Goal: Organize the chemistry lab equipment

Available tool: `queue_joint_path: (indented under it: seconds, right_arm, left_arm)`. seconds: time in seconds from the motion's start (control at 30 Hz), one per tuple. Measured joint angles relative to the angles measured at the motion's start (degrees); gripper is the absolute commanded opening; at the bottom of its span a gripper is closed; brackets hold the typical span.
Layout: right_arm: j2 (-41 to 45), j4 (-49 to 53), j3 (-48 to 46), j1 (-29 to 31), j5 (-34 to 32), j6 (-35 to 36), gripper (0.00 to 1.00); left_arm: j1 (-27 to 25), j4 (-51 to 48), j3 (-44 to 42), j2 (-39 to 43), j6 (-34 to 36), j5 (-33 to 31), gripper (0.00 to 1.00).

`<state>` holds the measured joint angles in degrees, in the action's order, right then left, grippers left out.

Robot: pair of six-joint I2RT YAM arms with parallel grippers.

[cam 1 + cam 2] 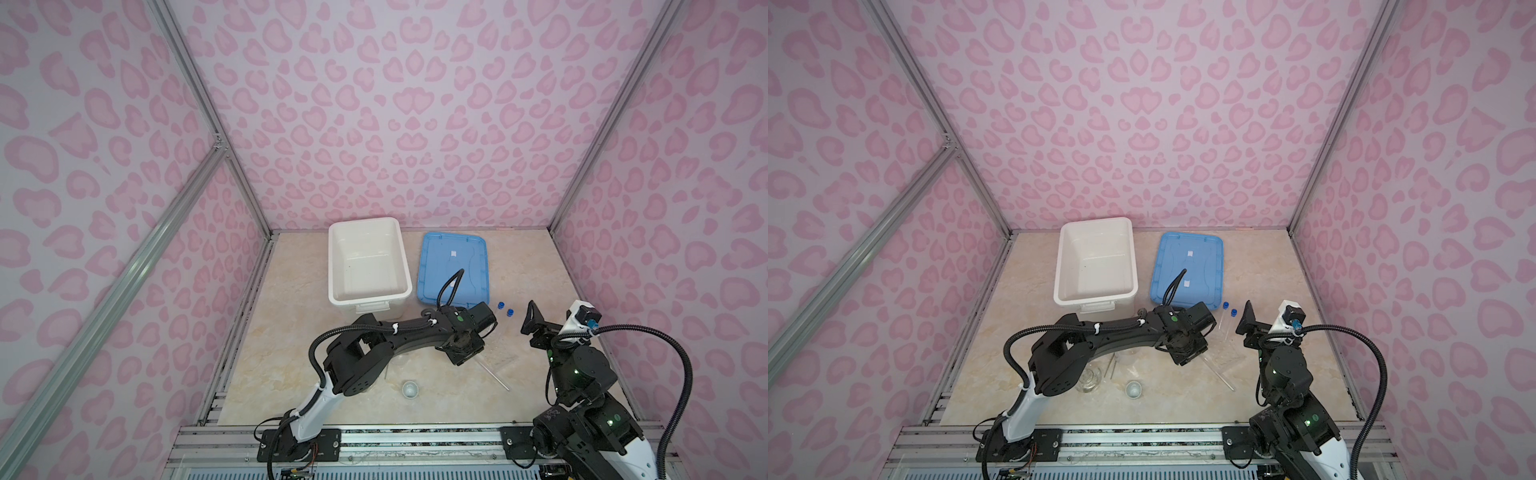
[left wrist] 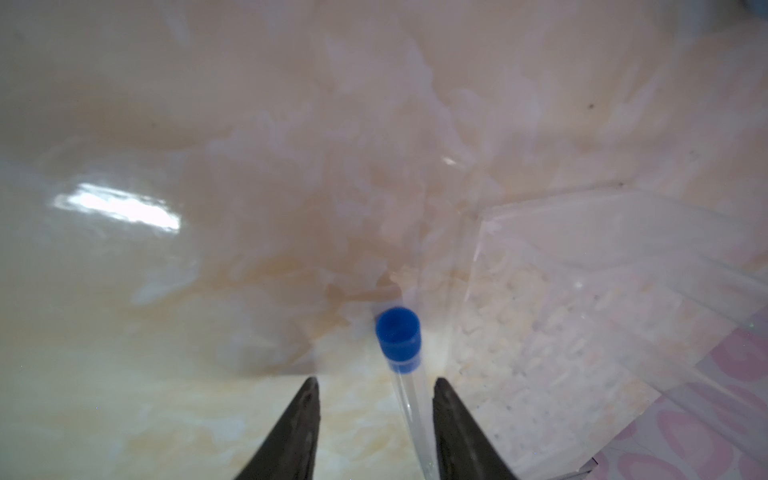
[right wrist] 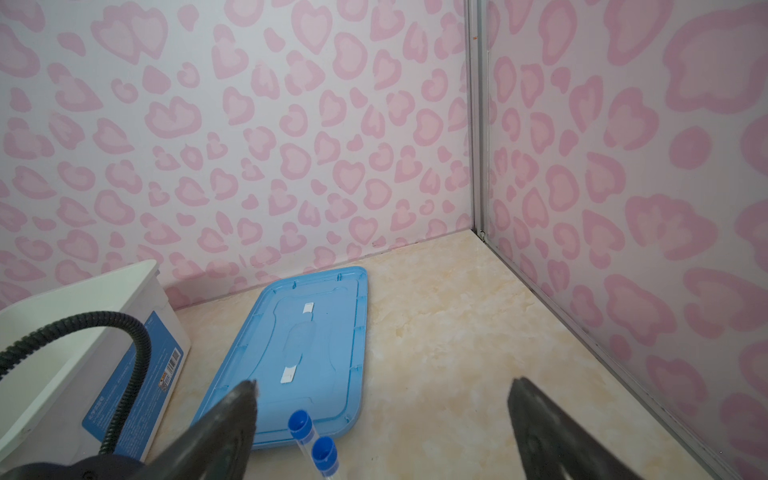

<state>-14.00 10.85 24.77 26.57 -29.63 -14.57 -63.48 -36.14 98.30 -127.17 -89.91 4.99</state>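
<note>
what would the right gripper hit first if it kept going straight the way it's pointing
Probably the pink-patterned back wall: the open right gripper points almost level, well above the table, with two blue-capped test tubes off toward one finger. Depth is unclear.

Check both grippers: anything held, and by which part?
Nothing clamped yet. The left gripper straddles a blue-capped test tube on its clear body below the cap, a gap at one finger. The right gripper is open and empty.

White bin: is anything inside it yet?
Nothing shows inside the white bin: both top views show only its bare floor and walls. The inner face of its near wall is hidden behind the rim.
</note>
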Motion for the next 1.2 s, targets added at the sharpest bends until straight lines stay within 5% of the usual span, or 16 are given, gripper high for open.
queue_joint_path:
  seconds: [0.2, 0.67, 0.97, 1.2]
  right_arm:
    - [0.02, -0.04, -0.02, 0.00, -0.13, 0.00, 0.95]
    - [0.90, -0.04, -0.04, 0.00, -0.15, -0.02, 0.93]
    - [0.90, -0.04, -0.04, 0.00, -0.33, 0.00, 0.93]
    - [0.87, -0.04, -0.04, 0.00, -0.37, 0.02, 0.93]
  left_arm:
    - [0.00, 0.11, 1.14, -1.01, -0.02, 0.68, 0.45]
    - [0.55, 0.72, 0.68, -1.46, 0.24, 2.27, 0.13]
    - [3.50, 3.45, -2.84, 0.44, 3.30, 3.28, 0.15]
    - [7.06, 0.96, -1.51, 0.33, 12.72, 0.74, 0.14]
